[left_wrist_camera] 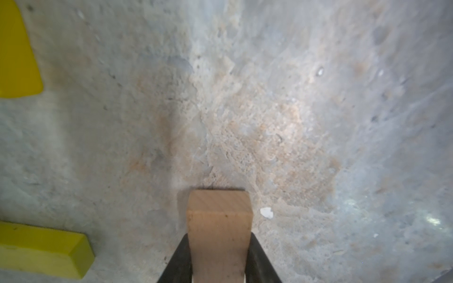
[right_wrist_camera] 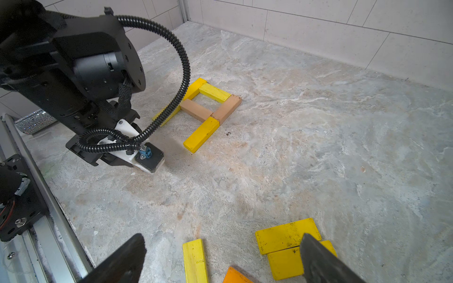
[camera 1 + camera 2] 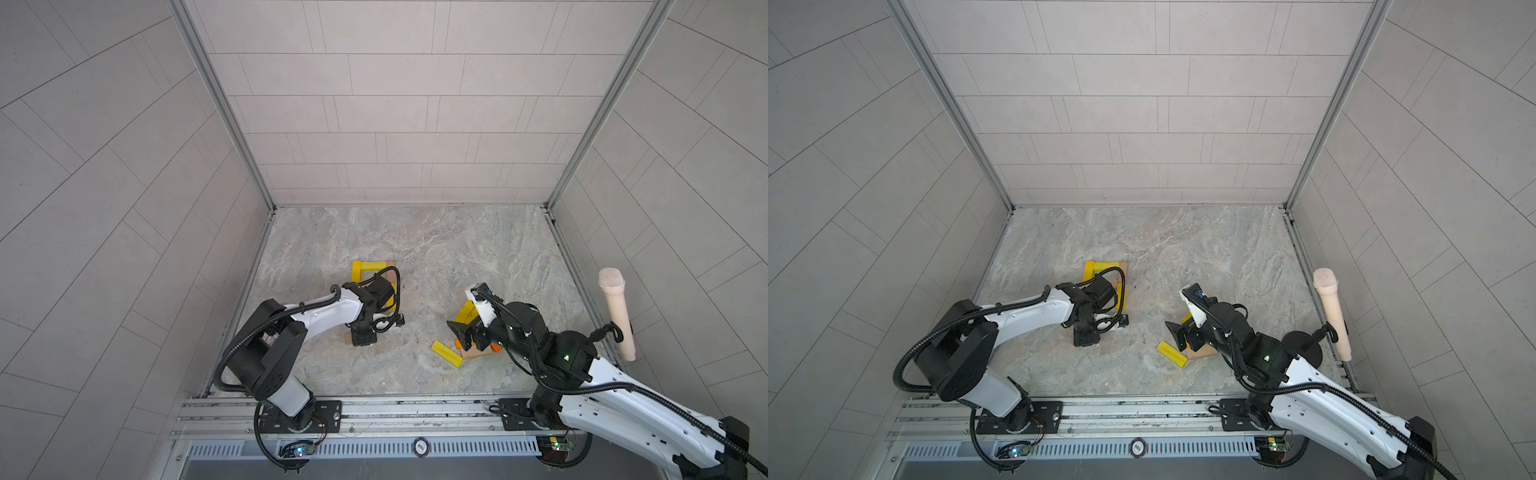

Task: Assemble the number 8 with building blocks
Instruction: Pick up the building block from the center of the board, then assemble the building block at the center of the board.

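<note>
We clench a tan block [image 1: 219, 215] in our left pincer [image 1: 218, 247] just below the unfinished number 8 [image 3: 358, 270], left of centre in a top view, whose open bottom it must close squarely; our right pincer [image 2: 223, 237] gapes

Left end effector [image 1: 219, 247] pinches a tan block [image 1: 219, 213]; right end effector [image 2: 223, 241] gapes wide.

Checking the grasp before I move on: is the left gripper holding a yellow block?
No, the left gripper is shut on a plain tan block in the left wrist view.
</note>
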Robot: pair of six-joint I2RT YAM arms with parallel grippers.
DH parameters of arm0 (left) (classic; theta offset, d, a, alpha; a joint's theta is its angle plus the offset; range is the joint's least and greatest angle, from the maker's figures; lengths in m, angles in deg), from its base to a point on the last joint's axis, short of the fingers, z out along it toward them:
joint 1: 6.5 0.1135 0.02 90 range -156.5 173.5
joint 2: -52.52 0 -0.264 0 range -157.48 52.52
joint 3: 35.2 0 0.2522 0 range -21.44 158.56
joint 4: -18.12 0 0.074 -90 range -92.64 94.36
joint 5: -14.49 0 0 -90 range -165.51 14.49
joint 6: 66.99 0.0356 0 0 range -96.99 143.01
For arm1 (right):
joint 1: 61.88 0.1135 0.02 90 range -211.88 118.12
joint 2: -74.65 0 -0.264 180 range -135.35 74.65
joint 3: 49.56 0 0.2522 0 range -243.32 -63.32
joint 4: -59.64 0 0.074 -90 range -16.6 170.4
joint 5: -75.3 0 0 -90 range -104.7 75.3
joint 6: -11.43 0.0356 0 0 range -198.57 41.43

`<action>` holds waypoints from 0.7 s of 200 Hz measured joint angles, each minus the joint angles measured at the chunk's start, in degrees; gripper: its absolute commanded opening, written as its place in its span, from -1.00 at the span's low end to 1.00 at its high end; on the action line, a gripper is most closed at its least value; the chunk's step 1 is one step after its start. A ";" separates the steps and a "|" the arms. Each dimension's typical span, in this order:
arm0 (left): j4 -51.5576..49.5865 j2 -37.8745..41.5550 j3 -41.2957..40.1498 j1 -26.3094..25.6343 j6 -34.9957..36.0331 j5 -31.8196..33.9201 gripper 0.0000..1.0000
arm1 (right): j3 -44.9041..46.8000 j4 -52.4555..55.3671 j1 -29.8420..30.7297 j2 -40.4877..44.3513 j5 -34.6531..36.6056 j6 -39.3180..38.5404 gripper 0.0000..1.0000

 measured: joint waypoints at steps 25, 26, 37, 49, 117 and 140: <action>-0.26 -0.96 2.67 0.00 1.73 0.50 -0.48 | 0.02 0.00 -0.02 0.28 0.00 0.00 0.99; -0.28 -1.03 2.84 0.00 1.81 0.52 -0.48 | 0.00 0.00 0.00 0.31 0.00 0.00 0.99; -0.57 -1.62 4.04 0.00 2.64 0.81 -0.48 | 0.02 0.00 0.00 0.52 0.00 0.00 0.99; -0.92 -2.56 5.66 0.02 3.67 1.18 -0.48 | 0.02 0.00 -0.02 0.70 0.00 0.00 0.99; -2.80 -7.72 13.57 1.33 8.44 2.51 -0.47 | 0.28 -0.02 -0.02 1.38 0.17 0.00 0.99; -3.06 -9.01 15.37 1.64 9.97 3.06 -0.47 | 0.83 -0.02 -0.02 1.53 0.26 0.02 0.99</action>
